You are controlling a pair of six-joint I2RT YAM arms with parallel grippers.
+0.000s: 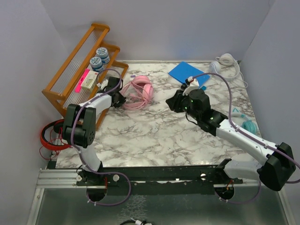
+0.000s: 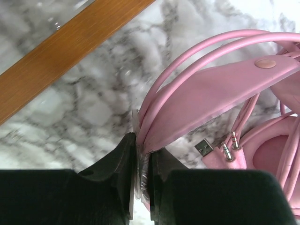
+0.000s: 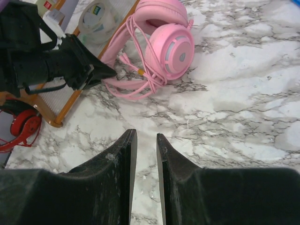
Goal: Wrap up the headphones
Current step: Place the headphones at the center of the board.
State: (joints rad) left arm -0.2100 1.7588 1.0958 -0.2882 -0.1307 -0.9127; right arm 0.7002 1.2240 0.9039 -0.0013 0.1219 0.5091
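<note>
Left wrist view: pink corded over-ear headphones pinched at the headband edge by left tool.
Lying at far left of white marble-patterned tabletop, near orange wooden rack; right tool off to the right, narrowly parted, gripping nothing, above bare marble.

The right claw hangs over the marble table, jaws slightly parted and empty. Beyond, the left claw meets the pink headphones beside a wooden rack; red headphones lie left.
</note>
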